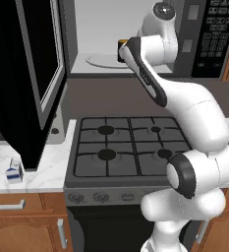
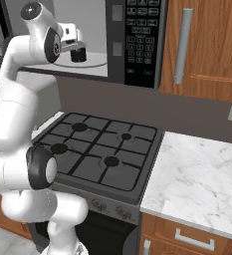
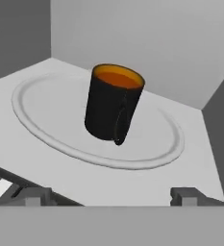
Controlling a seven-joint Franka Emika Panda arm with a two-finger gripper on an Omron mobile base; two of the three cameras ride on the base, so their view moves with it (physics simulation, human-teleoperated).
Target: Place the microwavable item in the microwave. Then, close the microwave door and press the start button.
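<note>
No readable writing; keypad (image 2: 141,37) labels too blurry. One black cylindrical cup (image 3: 113,103), orange inside, w/ handle, stands upright on the round pale turntable (image 3: 36,129) inside the microwave (image 1: 204,29). Gripper (image 3: 111,194) spread wide, fingertips apart from cup (nothing pinched). Door (image 1: 35,74) open. One blue-white carton (image 1: 14,171) on marble counter (image 1: 42,170); stove (image 1: 128,145) w/ four burners.

Black microwave (image 2: 137,45) cavity mouth open; wide black door w/ dark glass window (image 1: 35,74) swung out at 9 o'clock, blocking that side. Inside, small black cylindrical cup w/ orange interior (image 3: 112,103) stands upright on round pale turntable (image 3: 41,129), bare floor all round it; grey walls close at 12 and 3. Open gripper (image 3: 108,194) apart from cup at 6.
</note>
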